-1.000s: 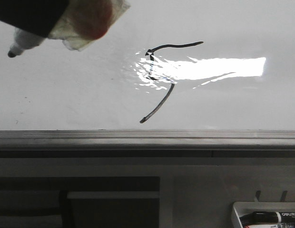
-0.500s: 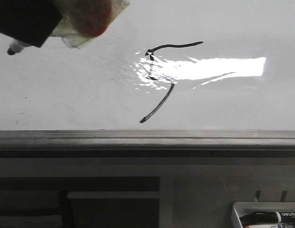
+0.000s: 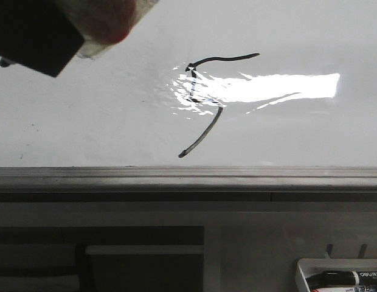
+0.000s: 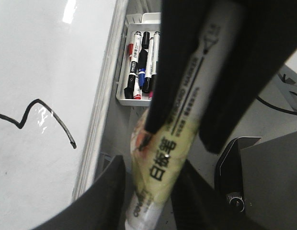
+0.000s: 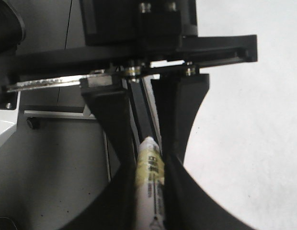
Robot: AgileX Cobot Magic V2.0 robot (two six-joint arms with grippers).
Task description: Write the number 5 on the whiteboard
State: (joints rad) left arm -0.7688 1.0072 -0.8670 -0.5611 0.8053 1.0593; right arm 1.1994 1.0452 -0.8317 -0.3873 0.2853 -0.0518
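Toward the far-left corner of the whiteboard (image 3: pixel 85 121), the left gripper (image 4: pixel 201 72) hangs over bare white surface, well apart from the writing. My reading is that it sits there to keep the figure in open sight and out of smearing range; whether the pen tip touches the surface cannot be told, since only a sliver of it shows at the left edge in the front view.

The number 5 (image 3: pixel 206 132) lies near the middle of the board, partly under a bright strip of reflected light. It has a wavy top bar, a short upright and a tail curving down toward the near edge, where the grey rail (image 3: pixel 188 179) runs. All three strokes look present, so I judge the writing itself done or nearly so.

The left gripper's jaws are pressed tight on a marker (image 4: pixel 163 163), gripping its barrel crosswise. A yellowish wrap pads the barrel, probably so the pen cannot slip or twist under writing pressure.

The right gripper (image 5: pixel 151 143) appears only in its own wrist view. Its jaws are likewise pinched close on a second marker (image 5: pixel 151 172) with the same yellowish wrap, over grey floor beside a white surface.

Beyond the near-right corner, a tray (image 3: pixel 304 271) holds spare markers, handy but clear of the writing area.
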